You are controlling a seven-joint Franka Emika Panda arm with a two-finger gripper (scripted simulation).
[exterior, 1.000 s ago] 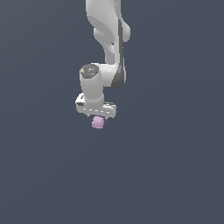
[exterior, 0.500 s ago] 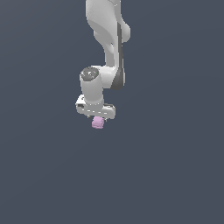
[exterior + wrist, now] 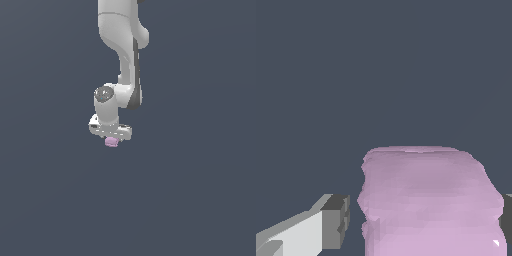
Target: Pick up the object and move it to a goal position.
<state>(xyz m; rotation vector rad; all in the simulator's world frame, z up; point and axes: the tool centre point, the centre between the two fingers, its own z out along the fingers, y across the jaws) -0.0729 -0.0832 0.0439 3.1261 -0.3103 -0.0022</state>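
Carrying hasn't begun: the gripper [image 3: 111,138], left of the exterior view's centre, seems open around the pink object [image 3: 111,142] below the hand, so it should first close on it, then lift and carry it to the unseen goal.

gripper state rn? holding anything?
Gripper: open around the small pale pink-lilac blocky lump, which sits between its fingers just under the white hand.

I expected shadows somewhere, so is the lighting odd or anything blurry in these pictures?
Exterior view: flat grey backdrop, no cast shadows, only soft shading on the white arm; the pink lump is tiny under the gripper. Wrist view: sharp, no glare, the lump looms huge and is cropped.
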